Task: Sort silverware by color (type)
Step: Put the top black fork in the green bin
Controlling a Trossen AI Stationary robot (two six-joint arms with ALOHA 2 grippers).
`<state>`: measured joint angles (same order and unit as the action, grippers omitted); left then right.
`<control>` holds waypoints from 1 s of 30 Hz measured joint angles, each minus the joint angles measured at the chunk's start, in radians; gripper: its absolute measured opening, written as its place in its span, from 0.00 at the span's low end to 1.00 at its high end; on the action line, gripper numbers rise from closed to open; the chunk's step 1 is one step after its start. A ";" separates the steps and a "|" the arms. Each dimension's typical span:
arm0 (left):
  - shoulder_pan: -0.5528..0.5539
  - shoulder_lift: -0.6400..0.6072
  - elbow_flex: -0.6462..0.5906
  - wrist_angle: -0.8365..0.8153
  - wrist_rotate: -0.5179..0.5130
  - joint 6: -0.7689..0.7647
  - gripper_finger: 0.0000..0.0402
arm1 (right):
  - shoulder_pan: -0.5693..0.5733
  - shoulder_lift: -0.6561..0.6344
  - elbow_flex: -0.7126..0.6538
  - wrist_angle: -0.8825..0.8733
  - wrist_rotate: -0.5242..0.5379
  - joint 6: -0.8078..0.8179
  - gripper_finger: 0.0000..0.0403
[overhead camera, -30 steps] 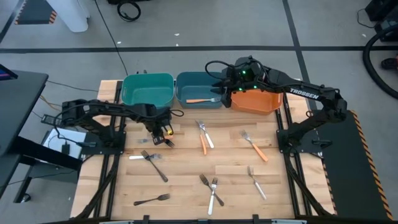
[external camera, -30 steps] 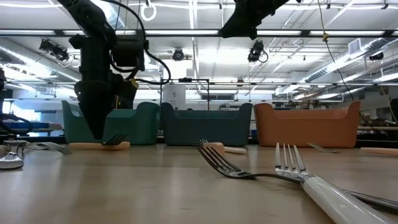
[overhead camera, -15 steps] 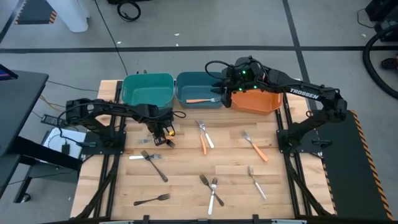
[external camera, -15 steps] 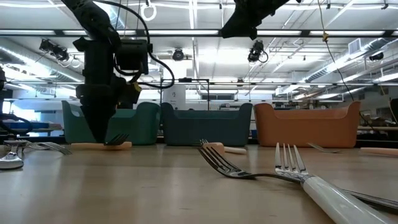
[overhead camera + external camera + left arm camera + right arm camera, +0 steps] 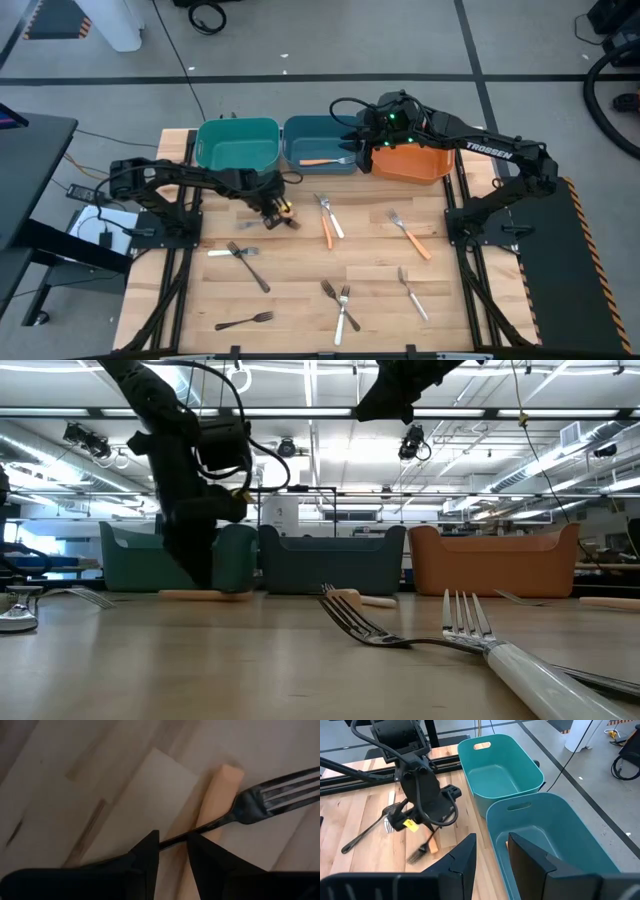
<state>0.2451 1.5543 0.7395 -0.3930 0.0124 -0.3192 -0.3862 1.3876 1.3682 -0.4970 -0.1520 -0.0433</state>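
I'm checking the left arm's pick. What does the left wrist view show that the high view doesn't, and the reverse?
Left wrist only: the left gripper open around the black fork at its thin handle, lying across an orange handle.

High only: the three bins, teal bin, blue bin and orange bin, other forks across the table, and the right gripper over the blue bin.

Both: the left gripper low at the table.

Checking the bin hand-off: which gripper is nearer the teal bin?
Left. The left gripper is low on the table just in front of the teal bin, by its right corner. The right gripper hovers farther off, over the blue bin next to it.
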 joint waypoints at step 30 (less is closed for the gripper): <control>-0.003 -0.002 0.085 -0.120 0.035 0.672 0.27 | 0.000 0.000 0.000 0.000 0.000 0.024 0.30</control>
<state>0.2424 1.5520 0.8246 -0.5135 0.0472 0.3530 -0.3862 1.3876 1.3682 -0.4969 -0.1520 -0.0193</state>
